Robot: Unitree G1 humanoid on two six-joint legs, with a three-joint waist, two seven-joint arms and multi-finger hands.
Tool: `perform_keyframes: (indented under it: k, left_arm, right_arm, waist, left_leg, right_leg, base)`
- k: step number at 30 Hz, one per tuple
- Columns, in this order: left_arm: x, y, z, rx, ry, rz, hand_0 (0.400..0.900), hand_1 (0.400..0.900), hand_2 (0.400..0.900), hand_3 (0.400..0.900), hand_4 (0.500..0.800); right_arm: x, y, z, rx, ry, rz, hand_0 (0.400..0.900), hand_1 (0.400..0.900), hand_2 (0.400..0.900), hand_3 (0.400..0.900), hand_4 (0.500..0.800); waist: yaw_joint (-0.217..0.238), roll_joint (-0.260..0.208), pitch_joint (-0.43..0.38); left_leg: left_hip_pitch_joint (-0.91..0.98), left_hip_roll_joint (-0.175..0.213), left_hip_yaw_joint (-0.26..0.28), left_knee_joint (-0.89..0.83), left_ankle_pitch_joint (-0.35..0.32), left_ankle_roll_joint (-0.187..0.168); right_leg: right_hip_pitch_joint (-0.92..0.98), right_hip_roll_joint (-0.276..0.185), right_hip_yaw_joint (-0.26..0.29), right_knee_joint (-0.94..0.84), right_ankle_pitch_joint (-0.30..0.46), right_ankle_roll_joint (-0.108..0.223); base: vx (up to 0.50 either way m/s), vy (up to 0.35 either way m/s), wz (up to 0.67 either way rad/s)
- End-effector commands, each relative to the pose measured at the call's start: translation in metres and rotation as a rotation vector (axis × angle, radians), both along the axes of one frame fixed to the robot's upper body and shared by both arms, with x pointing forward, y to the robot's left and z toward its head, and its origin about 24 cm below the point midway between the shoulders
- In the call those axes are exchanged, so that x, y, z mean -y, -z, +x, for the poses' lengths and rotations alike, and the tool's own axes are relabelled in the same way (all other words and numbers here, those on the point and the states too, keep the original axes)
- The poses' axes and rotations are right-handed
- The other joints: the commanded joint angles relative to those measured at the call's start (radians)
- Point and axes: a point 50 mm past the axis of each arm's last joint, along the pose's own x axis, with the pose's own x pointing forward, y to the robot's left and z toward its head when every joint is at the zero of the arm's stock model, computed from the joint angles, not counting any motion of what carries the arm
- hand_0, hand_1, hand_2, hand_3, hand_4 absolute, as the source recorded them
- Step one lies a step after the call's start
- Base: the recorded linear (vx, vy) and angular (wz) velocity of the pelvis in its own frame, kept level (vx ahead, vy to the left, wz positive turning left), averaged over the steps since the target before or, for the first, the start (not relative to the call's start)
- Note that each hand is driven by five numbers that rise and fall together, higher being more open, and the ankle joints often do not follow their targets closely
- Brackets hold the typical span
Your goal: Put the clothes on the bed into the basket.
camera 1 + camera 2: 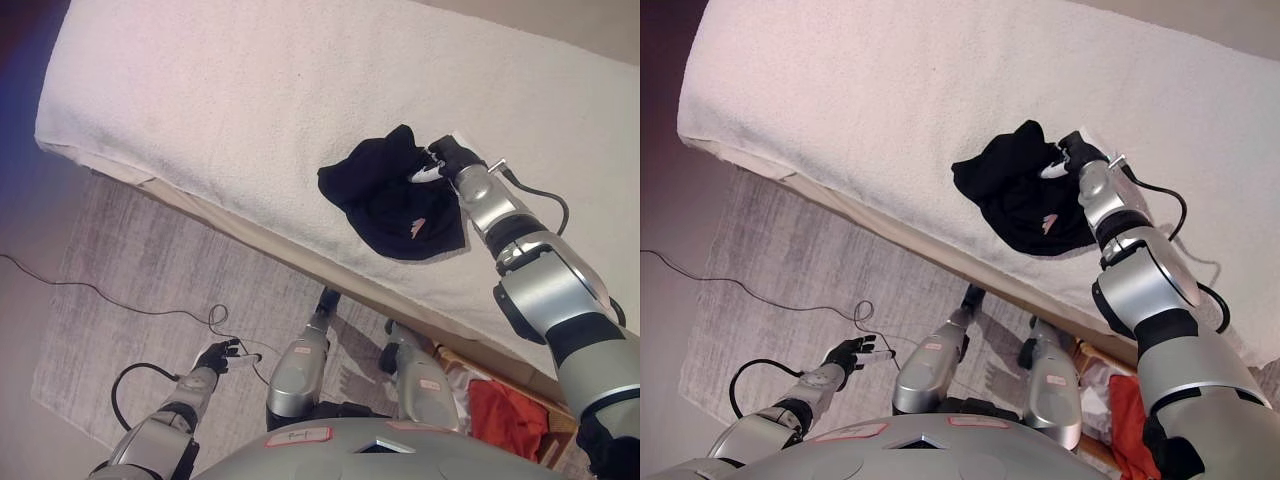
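Fingers point(428, 165) of the right hand point(443, 160) curl into the upper right edge of the black garment point(395, 200), white tips pressed against the cloth, so the hand reads as pinching a fold, though how much cloth it has is hard to tell. In the left eye view the garment lies crumpled on the white bed point(250, 90), toward the bed's near edge and well along to its right end. Down at the lower right, below that near edge, the basket point(555, 425) stands on the floor with a red cloth point(508, 415) already inside. Over the grey rug point(140, 270) the left hand point(218, 355) hangs low, its fingers spread open and holding nothing.

From the right eye view the same pinch shows at the garment's point(1025, 195) right margin, the right hand point(1072, 155) held above the bed's point(890, 90) cover beside it. Most of the cloth spreads away from the hand toward the near edge.

A shallow pinch on one edge could slip as the garment lifts, dropping it back onto the bed. Trailing cloth might also drag over the near edge and miss the basket, landing on the floor.
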Motion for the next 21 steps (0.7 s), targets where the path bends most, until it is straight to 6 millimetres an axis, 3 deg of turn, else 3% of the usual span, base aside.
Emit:
perform_keyframes:
  k: [1, 12, 21]
  left_arm:
    - [-0.024, -0.001, -0.019, -0.069, 0.005, 0.099, 0.9, 0.9, 0.9, 0.9, 0.8]
    - [-0.024, -0.002, -0.018, -0.065, -0.003, 0.099, 0.9, 0.9, 0.9, 0.9, 0.8]
    - [-0.034, -0.001, -0.03, -0.115, -0.029, 0.108, 0.9, 0.9, 0.9, 0.9, 0.8]
  right_arm:
    - [-0.016, -0.008, 0.007, 0.033, -0.037, 0.003, 0.4, 0.4, 0.4, 0.4, 0.5]
    - [-0.018, -0.017, 0.01, 0.058, -0.056, 0.003, 0.4, 0.4, 0.4, 0.4, 0.5]
    - [-0.014, -0.044, 0.018, 0.109, -0.104, -0.047, 0.4, 0.4, 0.4, 0.4, 0.5]
  waist:
    - [0.005, -0.044, -0.005]
    - [-0.012, -0.06, -0.008]
    - [-0.069, -0.148, -0.057]
  left_leg:
    - [0.017, -0.064, 0.09, -0.051, 0.014, 0.064]
    - [0.032, -0.064, 0.108, -0.049, 0.003, 0.072]
    - [0.107, -0.056, 0.189, -0.033, -0.056, 0.1]
  right_leg:
    - [-0.039, -0.076, 0.127, 0.111, -0.062, 0.045]
    - [-0.041, -0.071, 0.158, 0.118, -0.064, 0.045]
    - [-0.007, -0.047, 0.246, 0.107, -0.053, 0.047]
  base:
    - [0.0, 0.0, 0.0]
    - [0.0, 0.017, -0.08]
    - [0.03, 0.036, -0.44]
